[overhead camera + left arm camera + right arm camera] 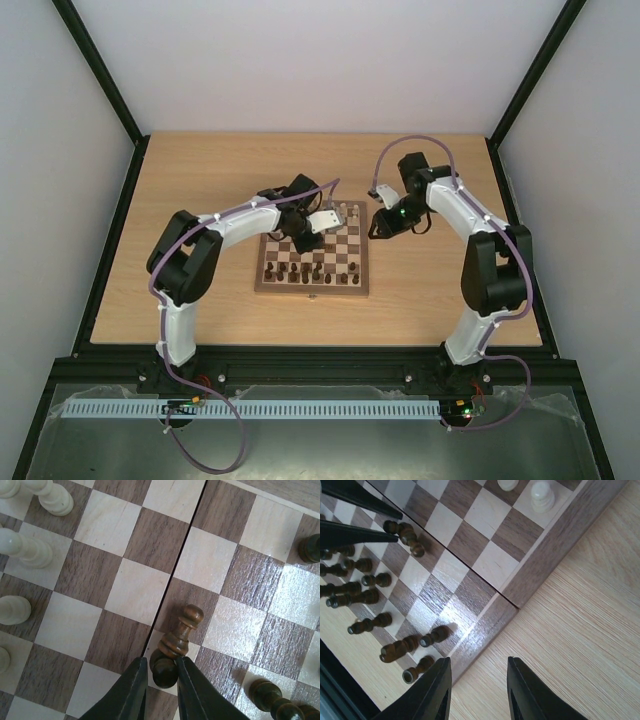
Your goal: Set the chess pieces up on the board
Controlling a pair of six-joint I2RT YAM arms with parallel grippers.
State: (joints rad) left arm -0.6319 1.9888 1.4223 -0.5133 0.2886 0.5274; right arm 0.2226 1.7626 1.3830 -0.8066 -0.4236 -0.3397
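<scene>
Many dark pieces (305,270) stand low on board (280,290) | few pale pieces (350,212) up top | left gripper (161,662) pinches one dark piece (180,635) | right gripper (478,664) spread wide, empty

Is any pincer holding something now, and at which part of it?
The left pincer grips a dark brown chess piece at its head; the right pincer holds nothing.
</scene>
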